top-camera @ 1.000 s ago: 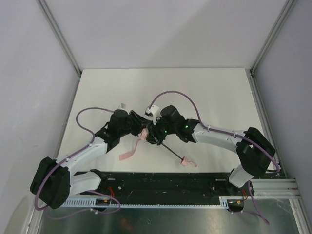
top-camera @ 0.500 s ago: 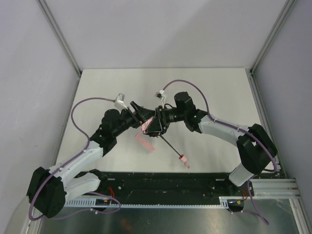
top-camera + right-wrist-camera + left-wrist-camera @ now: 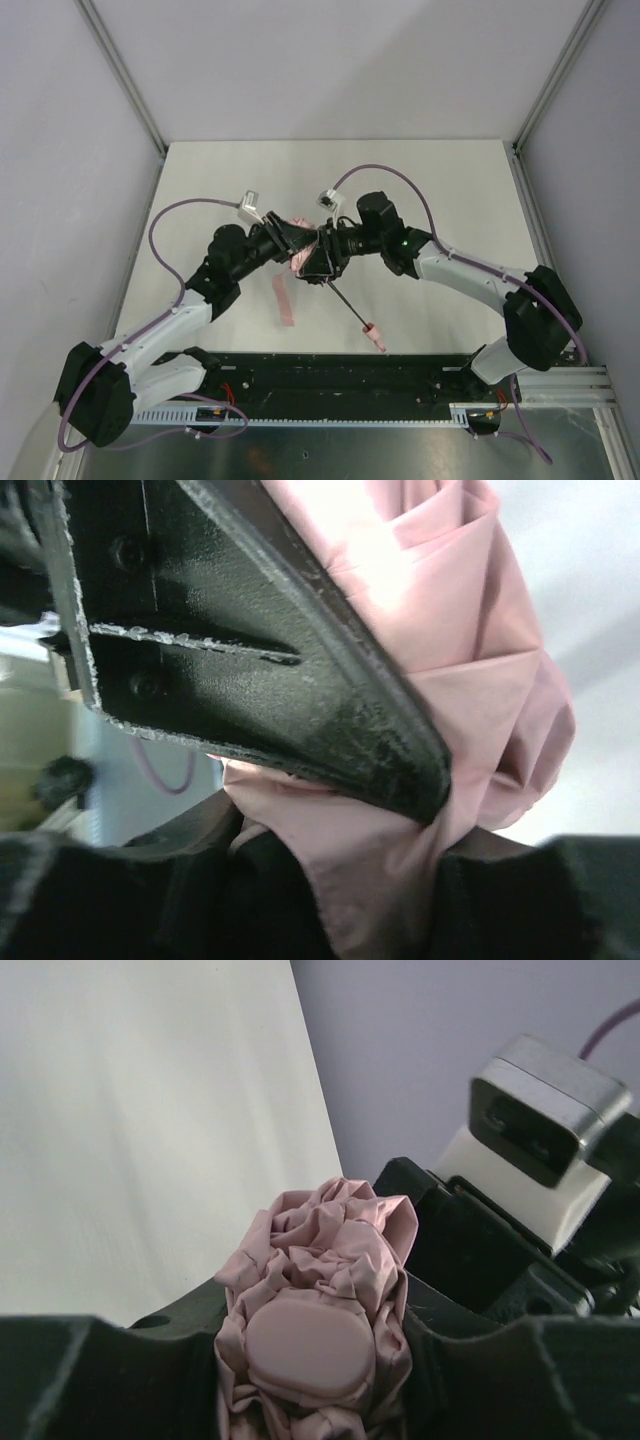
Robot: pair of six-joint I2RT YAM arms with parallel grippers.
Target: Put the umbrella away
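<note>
The pale pink umbrella (image 3: 298, 262) is held between both grippers above the table's middle. Its thin black shaft (image 3: 345, 305) slants down to the right and ends in the small pink handle (image 3: 373, 336). A loose pink strip (image 3: 283, 298) hangs below the bundle. My left gripper (image 3: 289, 240) is shut on the bunched fabric; the left wrist view shows a round pink cap (image 3: 310, 1345) between the fingers (image 3: 470, 1360). My right gripper (image 3: 321, 256) is partly open against the fabric (image 3: 470, 660) from the other side, with the left gripper's black finger (image 3: 260, 650) across its view.
The white tabletop (image 3: 450, 190) lies inside grey walls, with metal frame posts (image 3: 120, 70) at the back corners. A black rail (image 3: 340, 375) runs along the near edge by the arm bases. Purple cables (image 3: 170, 225) loop over both arms.
Both grippers have risen with the umbrella. The loose pink strip has swung and now hangs below the left gripper. The handle has shifted slightly.
</note>
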